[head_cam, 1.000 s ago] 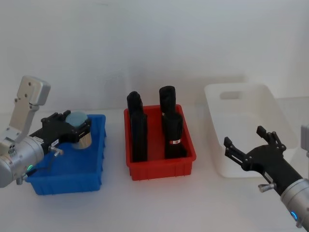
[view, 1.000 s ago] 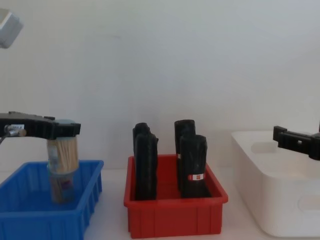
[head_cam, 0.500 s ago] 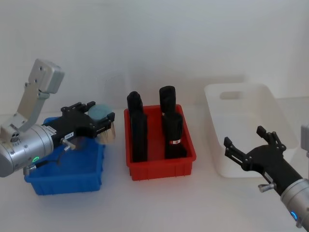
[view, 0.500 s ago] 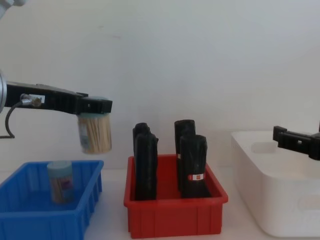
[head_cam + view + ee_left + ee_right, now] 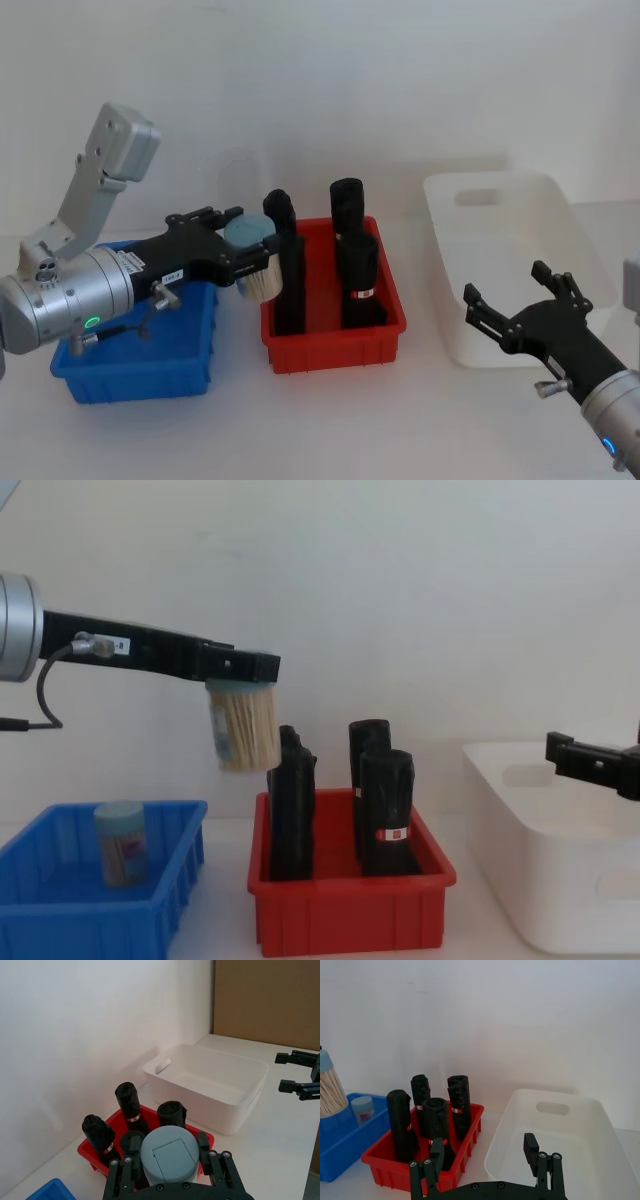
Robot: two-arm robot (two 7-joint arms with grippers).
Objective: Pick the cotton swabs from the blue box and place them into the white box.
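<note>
Cotton swabs (image 5: pixel 245 730), one jar pinched in the left claw (image 5: pixel 240 670), hang at 9 o'clock of the red bin (image 5: pixel 350 910), base lower than the black rolls (image 5: pixel 385 800); travelling toward the white box (image 5: pixel 560 880) at 3 o'clock could clip them. The right claw (image 5: pixel 510 290) hovers spread.

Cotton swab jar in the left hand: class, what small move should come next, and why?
Probably lift it a little before moving right. The left hand is shut on the cotton swab jar over the red bin's left edge. In the chest view its base sits lower than the black rolls' tops beside it; the white box, where the open right hand waits, stands beyond them.
</note>
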